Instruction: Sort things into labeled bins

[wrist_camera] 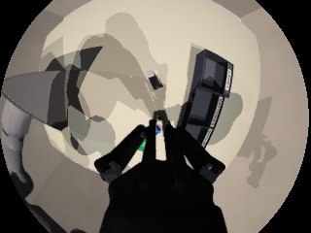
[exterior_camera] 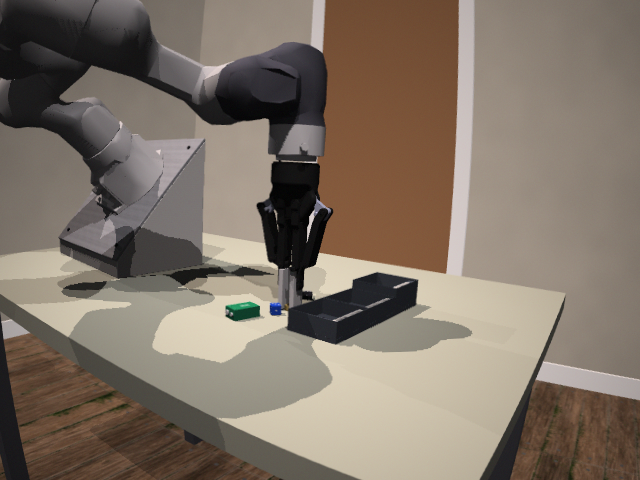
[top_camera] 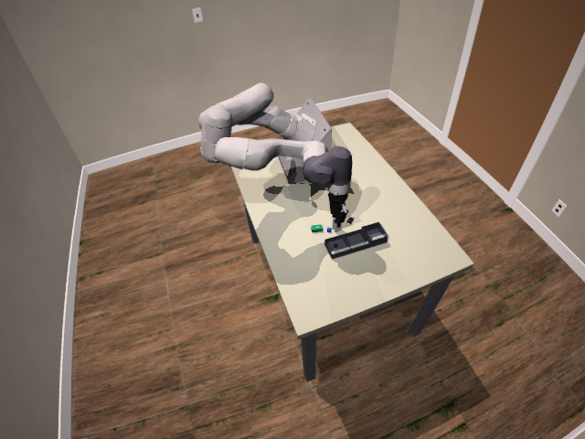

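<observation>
My gripper (top_camera: pixel 337 229) points straight down with its fingertips at the table top, just behind the near end of the row of black bins (top_camera: pixel 356 240). In the exterior view the fingers (exterior_camera: pixel 289 298) stand almost together on a small yellowish thing (exterior_camera: pixel 285 305), mostly hidden by them. A small blue cube (exterior_camera: pixel 275 308) lies just left of the fingers, apart from them. A green box (exterior_camera: pixel 242 310) lies further left. A small black thing (top_camera: pixel 350 219) lies behind the gripper. In the wrist view the fingertips are close together beside the bins (wrist_camera: pixel 208 100).
The three joined bins (exterior_camera: pixel 354 305) stand on the table, right of the gripper; their labels are too small to read. The arm's grey wedge-shaped mount (exterior_camera: pixel 139 211) stands at the back left of the table.
</observation>
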Action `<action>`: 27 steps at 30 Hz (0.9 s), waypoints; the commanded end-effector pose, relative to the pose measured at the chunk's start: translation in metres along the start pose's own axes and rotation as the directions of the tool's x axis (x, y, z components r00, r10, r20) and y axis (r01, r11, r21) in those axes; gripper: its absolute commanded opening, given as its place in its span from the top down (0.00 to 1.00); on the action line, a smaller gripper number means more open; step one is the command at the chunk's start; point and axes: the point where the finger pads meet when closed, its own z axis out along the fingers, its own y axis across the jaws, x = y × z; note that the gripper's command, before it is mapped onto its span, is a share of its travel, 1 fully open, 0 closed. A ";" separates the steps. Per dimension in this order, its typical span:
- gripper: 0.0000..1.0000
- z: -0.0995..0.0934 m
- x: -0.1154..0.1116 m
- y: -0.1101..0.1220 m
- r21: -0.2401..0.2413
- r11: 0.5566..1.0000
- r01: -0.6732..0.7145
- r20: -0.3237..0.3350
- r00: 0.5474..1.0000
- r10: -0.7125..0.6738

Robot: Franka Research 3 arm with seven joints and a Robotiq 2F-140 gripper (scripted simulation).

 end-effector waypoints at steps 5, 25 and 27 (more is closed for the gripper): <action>0.93 0.001 -0.001 0.000 -0.001 1.000 -0.007 0.000 1.000 0.007; 0.93 -0.059 -0.001 0.000 -0.001 1.000 -0.007 0.000 1.000 0.007; 0.93 -0.059 -0.001 0.000 -0.001 1.000 -0.007 0.000 1.000 0.007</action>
